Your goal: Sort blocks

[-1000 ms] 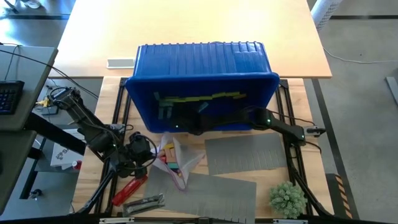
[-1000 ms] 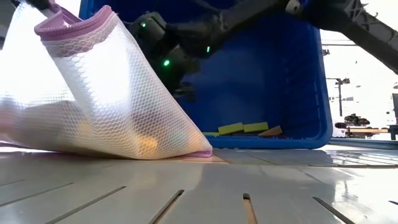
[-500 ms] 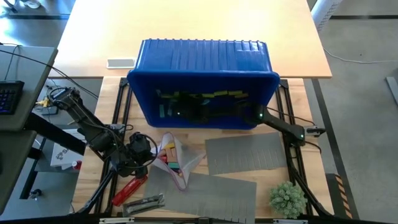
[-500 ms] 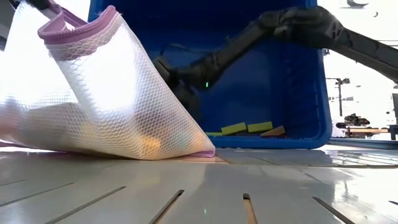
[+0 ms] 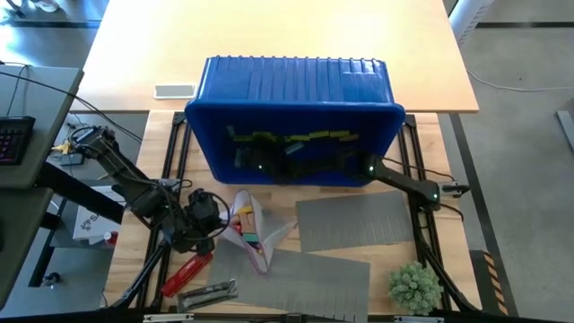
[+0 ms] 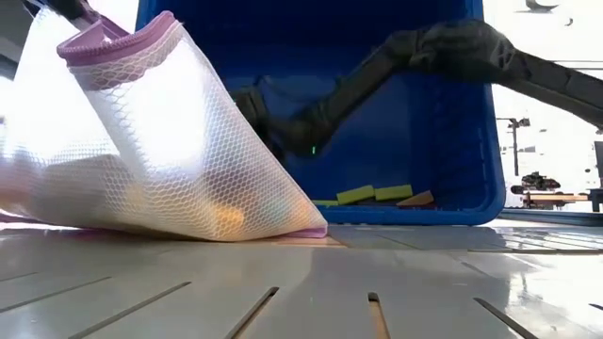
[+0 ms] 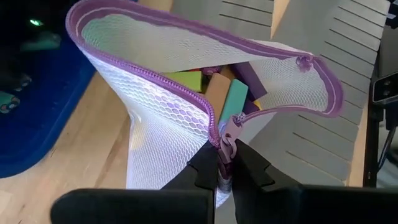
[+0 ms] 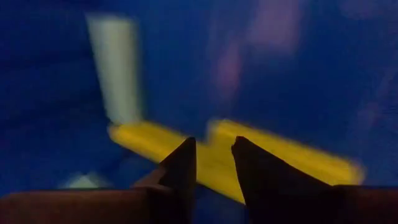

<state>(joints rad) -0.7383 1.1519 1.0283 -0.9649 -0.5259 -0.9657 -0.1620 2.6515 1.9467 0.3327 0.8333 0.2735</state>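
A blue bin (image 5: 296,81) lies tipped on its side, its opening toward the near edge. Lime, teal and tan blocks (image 5: 305,139) lie on its lower wall (image 6: 377,194). My right gripper (image 8: 213,155) reaches into the bin from the right, nearly level. Its fingers stand a little apart just short of the yellow blocks (image 8: 280,158), with nothing between them. A white mesh bag with a purple zipper (image 6: 160,141) rests on the table with its mouth up and open and several blocks (image 7: 233,99) inside. My left gripper (image 7: 224,171) is shut on it at the near left. My left gripper pinches the purple zipper end (image 7: 226,140) at the corner of the bag's mouth between its two fingers. It comes slanting down from the table's left. The mouth stands lifted and open, and the bag's bottom (image 6: 217,221) lies on the table.
Two grey ribbed mats (image 5: 354,220) (image 5: 309,280) lie near the front. A red tool (image 5: 186,269) and a metal tool (image 5: 208,292) lie at the near left, and a green tuft (image 5: 414,285) at the near right. A small grey bar (image 5: 175,91) lies left of the bin.
My right gripper has gone down and deeper into the bin toward the blocks on its lower wall, tipping closer to level. The bag and my left gripper have kept still.
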